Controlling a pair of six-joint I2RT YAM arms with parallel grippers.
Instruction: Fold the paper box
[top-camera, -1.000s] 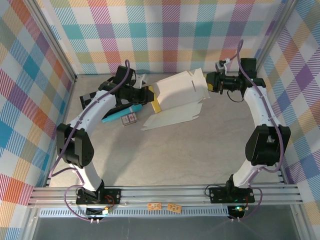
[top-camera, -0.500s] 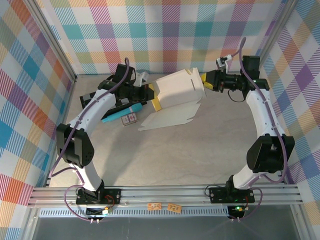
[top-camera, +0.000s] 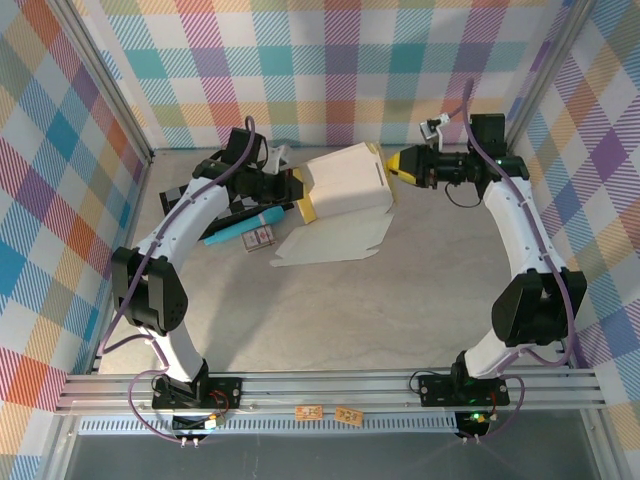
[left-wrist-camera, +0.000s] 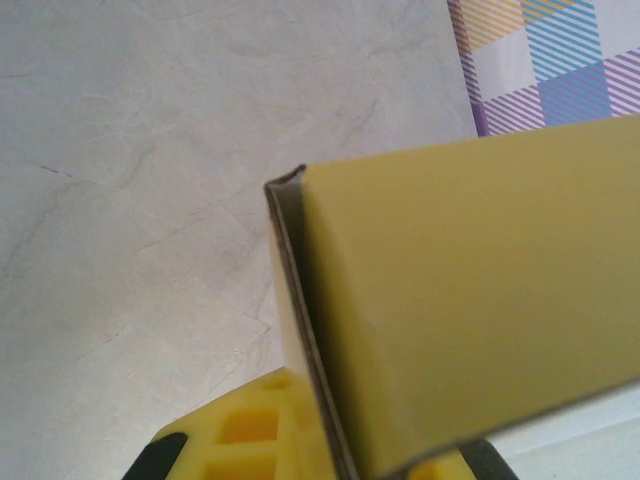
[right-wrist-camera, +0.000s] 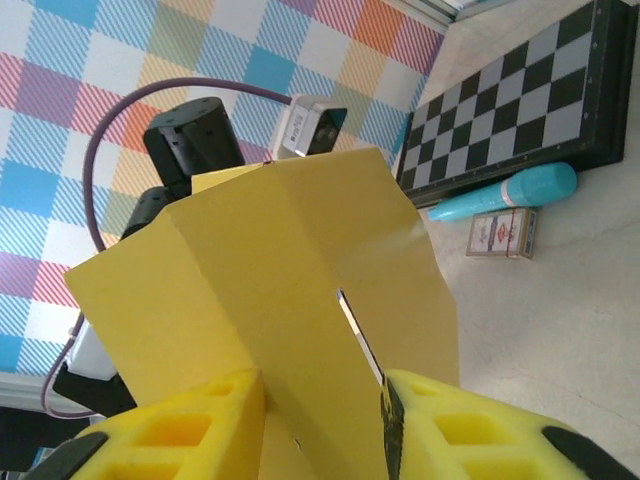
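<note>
The paper box (top-camera: 345, 178) is a pale yellow, partly folded cardboard sheet held above the table, with one flap (top-camera: 330, 240) trailing down onto the surface. My left gripper (top-camera: 296, 188) is shut on its left end; in the left wrist view the cardboard edge (left-wrist-camera: 300, 300) runs down between the yellow fingers (left-wrist-camera: 240, 440). My right gripper (top-camera: 403, 165) is at the box's right end. In the right wrist view its jaws (right-wrist-camera: 320, 392) stand apart, with a folded ridge of the box (right-wrist-camera: 300, 280) between them.
A black-and-white checkerboard (right-wrist-camera: 510, 100) lies at the back left, under the left arm (top-camera: 200, 200). A teal tube (top-camera: 240, 228) and a small printed card pack (top-camera: 260, 238) lie beside it. Patterned walls close in the back and both sides.
The right jaws have widened off the box's right end. The box and the right gripper have shifted left, and the box's right end has dropped lower.
</note>
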